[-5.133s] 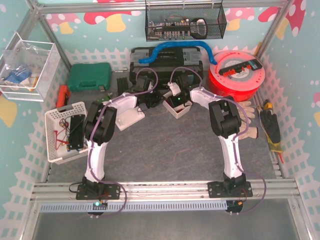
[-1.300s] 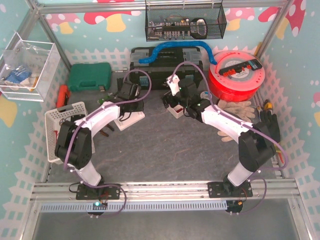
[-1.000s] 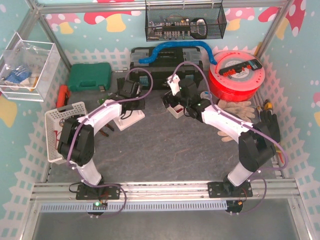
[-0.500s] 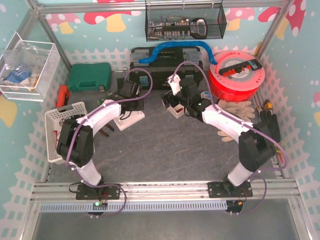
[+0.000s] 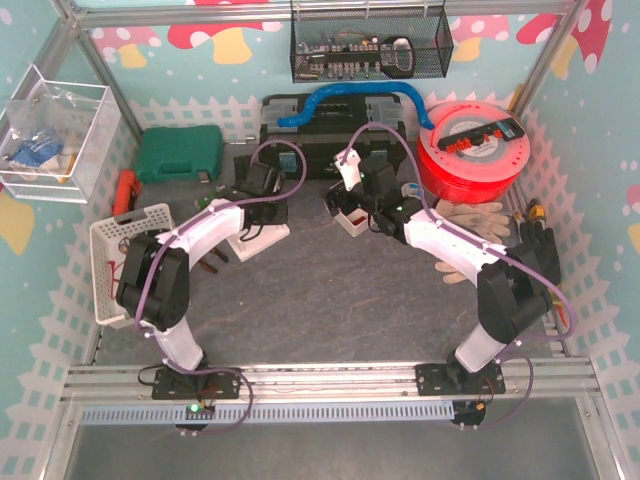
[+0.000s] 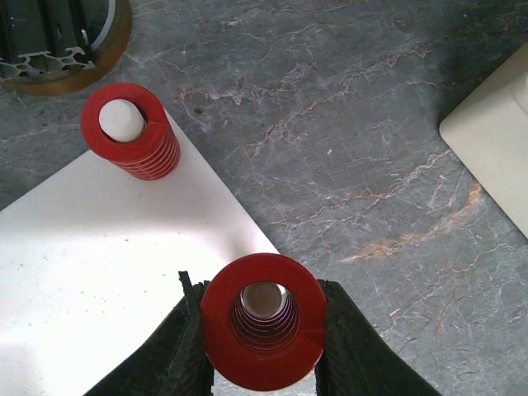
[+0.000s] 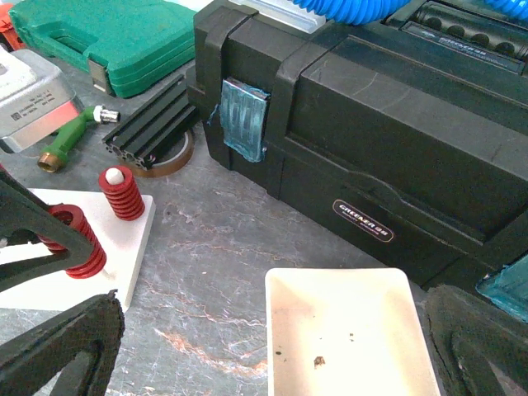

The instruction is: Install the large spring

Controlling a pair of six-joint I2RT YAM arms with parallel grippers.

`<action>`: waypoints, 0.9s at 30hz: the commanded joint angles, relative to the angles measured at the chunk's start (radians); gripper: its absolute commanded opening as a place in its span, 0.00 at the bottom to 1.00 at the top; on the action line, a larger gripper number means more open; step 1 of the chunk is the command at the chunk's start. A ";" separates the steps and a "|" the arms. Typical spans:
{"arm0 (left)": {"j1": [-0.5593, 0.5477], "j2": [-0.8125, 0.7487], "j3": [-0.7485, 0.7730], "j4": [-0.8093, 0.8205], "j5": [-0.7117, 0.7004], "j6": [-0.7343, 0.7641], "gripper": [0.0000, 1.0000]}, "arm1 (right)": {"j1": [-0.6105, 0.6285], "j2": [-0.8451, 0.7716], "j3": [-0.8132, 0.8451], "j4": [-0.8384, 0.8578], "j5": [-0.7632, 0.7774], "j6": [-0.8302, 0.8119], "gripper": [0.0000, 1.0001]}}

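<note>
**A:** Where is the large spring (image 6: 216,326) at this moment?

**B:** In my left pincer (image 6: 264,363), at the bottom centre of the left wrist picture. The two fingers (image 6: 342,351) are clamped on its sides, over the near corner of the white plate (image 6: 91,272) that lies on the counter (image 6: 371,124).

**A:** Why hold it by the sides?

**B:** That leaves the bore free. Looking straight down it, I see the pale peg (image 6: 264,297) inside the ring, so spring and peg are lined up. In the right wrist picture, at the left edge, the coils are in view (I cannot tell whether the lowest one truly touches the plate).

**A:** And the other red one?

**B:** The smaller spring (image 6: 153,153) stands on its own peg at the upper left of the left wrist picture, well apart from mine. It is not my job.

**A:** Your right pincer (image 7: 272,346)?

**B:** Its jaws are spread wide and hold nothing. It hangs above the white tray (image 7: 346,318), out of the left arm's way. I judge the step nearly done: make sure the spring is seated, then let go.
</note>
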 commanded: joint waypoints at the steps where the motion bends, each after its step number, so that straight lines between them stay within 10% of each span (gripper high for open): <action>1: -0.001 0.018 0.011 -0.005 0.015 0.018 0.07 | -0.007 0.016 0.024 -0.010 -0.003 -0.001 0.98; 14: -0.001 0.038 0.065 -0.013 0.034 -0.010 0.47 | -0.064 0.123 0.144 -0.254 0.070 0.160 0.99; 22: -0.002 0.024 0.194 -0.009 0.106 -0.087 0.47 | -0.119 0.124 0.188 -0.530 0.139 0.381 0.98; 27: -0.001 0.138 0.326 0.060 0.194 -0.050 0.38 | -0.145 0.108 0.155 -0.550 0.054 0.477 0.76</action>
